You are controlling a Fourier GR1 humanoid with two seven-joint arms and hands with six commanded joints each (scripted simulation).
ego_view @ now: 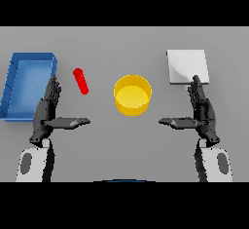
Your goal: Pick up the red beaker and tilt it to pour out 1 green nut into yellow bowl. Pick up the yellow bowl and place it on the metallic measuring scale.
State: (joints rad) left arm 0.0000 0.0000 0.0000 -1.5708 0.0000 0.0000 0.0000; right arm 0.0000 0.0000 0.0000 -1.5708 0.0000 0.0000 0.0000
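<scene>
One grey table (pixel 121 145): blue tray (pixel 14 84), red beaker (pixel 80 81), yellow bowl (pixel 132 94), scale (pixel 187 67).

No text, label, brand, number or sign can be read on anything here.

Your left hand (pixel 47 110) sits at about 8 o'clock from frame centre, palm edge-on, fingers straight and pointing to 12, thumb stretched flat toward 3. It holds nothing. Its white and grey forearm enters from 6 o'clock. Your right hand (pixel 202 111) mirrors it at about 4 o'clock: fingers straight toward 12, thumb reaching to 9, nothing held. Both hands level with each other, well apart.
</scene>
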